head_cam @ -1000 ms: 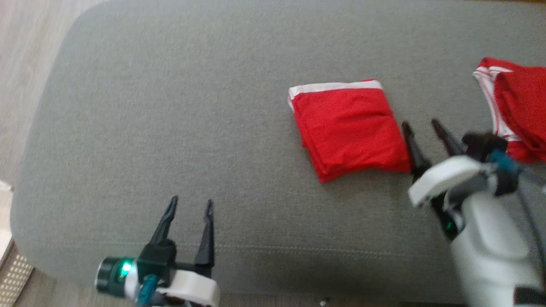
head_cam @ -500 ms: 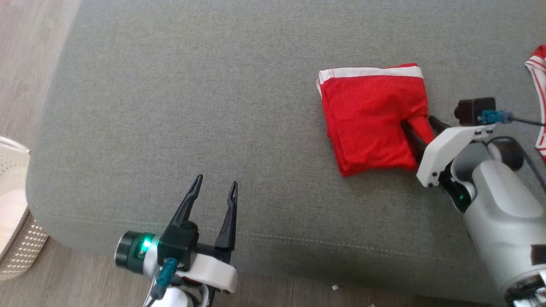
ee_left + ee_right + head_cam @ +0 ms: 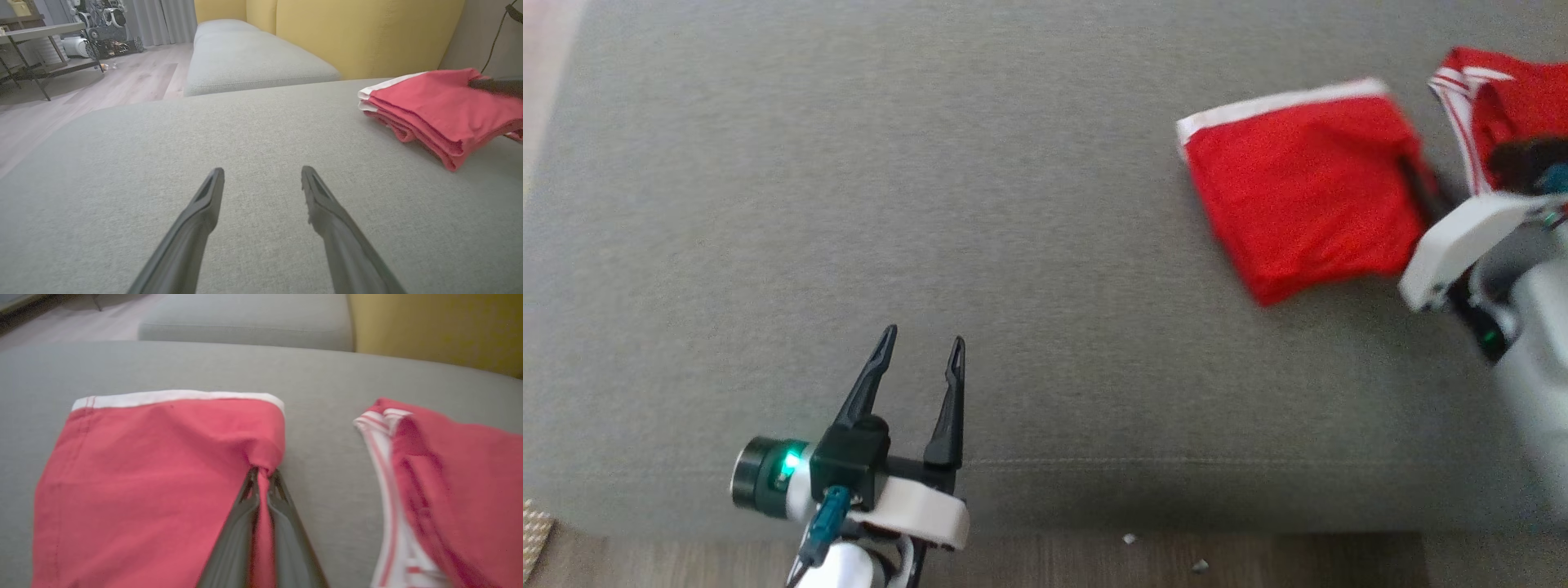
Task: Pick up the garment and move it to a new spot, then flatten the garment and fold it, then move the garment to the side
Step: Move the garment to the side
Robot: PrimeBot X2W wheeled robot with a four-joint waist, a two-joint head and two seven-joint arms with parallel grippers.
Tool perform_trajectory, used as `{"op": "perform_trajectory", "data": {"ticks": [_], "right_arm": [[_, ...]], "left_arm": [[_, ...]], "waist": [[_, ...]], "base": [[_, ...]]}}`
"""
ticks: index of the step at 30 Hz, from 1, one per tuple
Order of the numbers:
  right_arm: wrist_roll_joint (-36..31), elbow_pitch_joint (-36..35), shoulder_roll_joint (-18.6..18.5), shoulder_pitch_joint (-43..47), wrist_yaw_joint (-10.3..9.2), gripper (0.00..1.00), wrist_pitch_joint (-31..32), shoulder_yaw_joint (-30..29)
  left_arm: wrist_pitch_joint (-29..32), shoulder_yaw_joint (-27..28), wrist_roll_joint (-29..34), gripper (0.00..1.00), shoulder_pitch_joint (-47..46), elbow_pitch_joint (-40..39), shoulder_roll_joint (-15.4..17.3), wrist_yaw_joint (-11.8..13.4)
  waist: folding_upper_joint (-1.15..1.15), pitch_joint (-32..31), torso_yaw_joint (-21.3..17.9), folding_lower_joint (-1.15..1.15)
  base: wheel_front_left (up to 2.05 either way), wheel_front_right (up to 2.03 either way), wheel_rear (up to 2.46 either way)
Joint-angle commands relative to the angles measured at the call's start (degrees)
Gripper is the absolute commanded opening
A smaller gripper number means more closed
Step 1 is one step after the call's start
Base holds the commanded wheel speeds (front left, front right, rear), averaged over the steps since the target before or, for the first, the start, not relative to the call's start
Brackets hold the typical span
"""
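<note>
Right gripper [image 3: 263,471] pinches the square-folded red garment [image 3: 155,465] at two o'clock; left gripper [image 3: 923,335] gapes above the woven grey cushion [image 3: 931,163].

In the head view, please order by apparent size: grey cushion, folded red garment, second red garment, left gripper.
1. grey cushion
2. folded red garment
3. left gripper and second red garment: unsure; gripper nearer the camera, garment cut off.
</note>
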Motion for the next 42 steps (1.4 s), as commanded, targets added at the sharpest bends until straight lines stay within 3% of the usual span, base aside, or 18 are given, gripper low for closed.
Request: {"op": "perform_trajectory", "data": {"ticks": [1, 8, 14, 22, 23, 24, 28, 32, 37, 42], "right_arm": [[-0.57, -2.04, -1.34, -1.93, -0.05, 0.0, -0.78, 0.15], [-5.93, -4.54, -7.11, -4.76, -0.05, 0.0, 2.11, -4.51], [-15.14, -10.01, -12.25, -4.33, -0.05, 0.0, 6.63, -10.39], [-25.38, -21.51, -12.98, 2.01, -0.05, 0.0, 15.28, -22.62], [-27.65, -23.37, -12.98, 2.88, -0.05, 1.0, 15.87, -24.47], [-30.26, -25.37, -12.79, 3.71, -0.05, 1.0, 16.11, -26.4], [-39.68, -33.81, -9.65, 7.16, -0.05, 1.0, 15.63, -31.87], [-43.26, -40.04, -2.87, 9.92, -0.05, 1.0, 9.57, -33.37], [-37.15, -40.04, 7.51, 14.17, -0.05, 1.0, 0.36, -28.18], [-28.71, -35.04, 14.42, 18.23, -0.05, 1.0, -10.18, -21.76]], "left_arm": [[-0.7, 1.75, 0.5, 1.0, -2.41, -1.96, 0.02, 0.0], [-0.7, 2.18, 1.03, 1.0, -3.91, -2.52, 0.31, -0.08], [-0.7, 2.52, 1.0, 1.0, -5.29, -2.82, 0.65, -0.46], [-0.7, 2.87, 0.35, 1.0, -6.26, -2.61, 0.51, -0.92], [-0.7, 2.83, 0.24, 1.0, -6.4, -2.57, 0.47, -1.03], [-0.7, 2.79, 0.12, 1.0, -6.57, -2.54, 0.43, -1.18], [-0.7, 2.9, -0.32, 1.0, -7.02, -2.23, 0.31, -1.81], [-0.7, 3.48, -0.65, 1.0, -6.82, -2.11, 0.23, -2.13], [-0.7, 4.77, -2.19, 1.0, -5.4, -2.97, 0.0, -1.91], [-0.7, 6.91, -6.02, 1.0, -2.61, -3.89, -0.24, -1.45]], "waist": [[0.0, 0.73, -1.81, 0.0], [0.0, 3.25, -4.48, 0.0], [0.0, 5.23, -4.49, 0.0], [0.0, 6.57, -3.57, 0.0], [0.0, 6.73, -3.42, 0.0], [0.0, 6.85, -3.26, 0.0], [0.0, 6.45, -2.75, 0.0], [0.0, 4.82, -2.74, 0.0], [0.0, 1.08, -3.25, 0.0], [0.0, -4.16, -3.54, 0.0]], "base": [[0.0, 0.0, 0.0], [0.0, 0.0, 0.0], [0.0, 0.0, 0.0], [0.0, 0.0, 0.0], [0.0, 0.0, 0.0], [0.0, 0.0, 0.0], [0.0, 0.0, 0.0], [0.0, 0.0, 0.0], [0.0, 0.0, 0.0], [0.0, 0.0, 0.0]]}}
